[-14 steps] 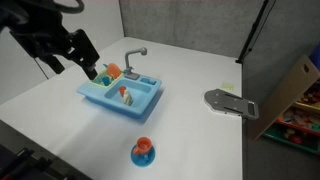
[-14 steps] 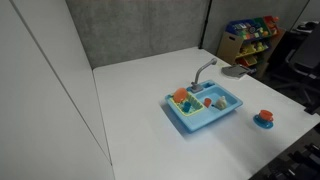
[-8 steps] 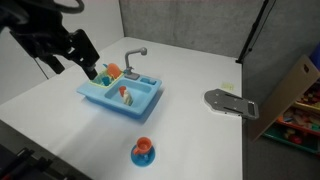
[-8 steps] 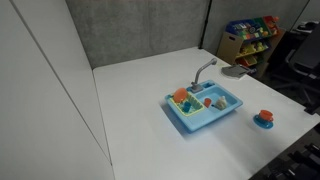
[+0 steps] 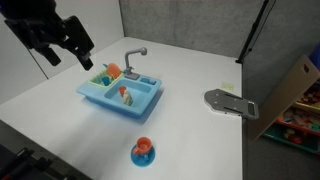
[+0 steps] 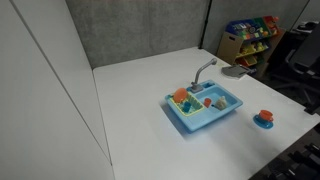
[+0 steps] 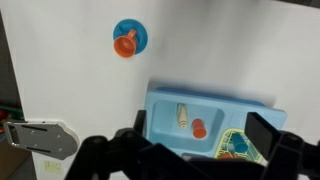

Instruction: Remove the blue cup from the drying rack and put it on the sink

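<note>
we see gripper [image 5: 72, 50] lifted higher off the sink [image 5: 112, 104] than before, jaws apart and empty, drying rack [image 5: 106, 76] in sink's far end, blue cup visible there

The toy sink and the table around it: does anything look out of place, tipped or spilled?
Nothing looks spilled or broken. One thing stands apart: a blue-and-orange item sits alone on the white table, well away from the sink. A grey flat object also lies near the table's far edge.
</note>
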Controlling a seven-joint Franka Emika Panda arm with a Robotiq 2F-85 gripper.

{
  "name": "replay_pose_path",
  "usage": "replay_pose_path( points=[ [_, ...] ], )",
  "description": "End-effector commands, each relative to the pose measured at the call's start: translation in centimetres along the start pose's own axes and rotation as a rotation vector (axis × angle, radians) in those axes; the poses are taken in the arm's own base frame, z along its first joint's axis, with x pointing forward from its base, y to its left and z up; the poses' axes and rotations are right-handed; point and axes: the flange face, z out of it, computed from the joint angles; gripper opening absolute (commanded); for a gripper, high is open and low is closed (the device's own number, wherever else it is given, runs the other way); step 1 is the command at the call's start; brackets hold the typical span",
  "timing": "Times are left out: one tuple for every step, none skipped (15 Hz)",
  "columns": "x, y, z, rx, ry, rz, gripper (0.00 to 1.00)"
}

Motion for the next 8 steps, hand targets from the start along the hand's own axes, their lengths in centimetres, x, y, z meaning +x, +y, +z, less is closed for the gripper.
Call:
replay_pose_path(
  points=[
    [2.2,-1.8,-1.8,-0.029,-0.031,0.02,1.0],
    [2.8,-2.5,-2.2,-0.035,-0.039,0.025,1.0],
    [3.5,-3.2,-2.5,-0.044,-0.048,0.033,1.0],
    [4.1,-3.9,-2.8,-0.051,-0.054,0.034,1.0],
    [4.7,-4.6,-3.0,-0.058,-0.064,0.04,1.0],
    [5.4,-5.1,-3.1,-0.062,-0.075,0.045,1.0],
    [6.0,-5.6,-3.2,-0.063,-0.084,0.046,1.0],
    [6.7,-6.0,-3.2,-0.064,-0.095,0.05,1.0]
  ],
)
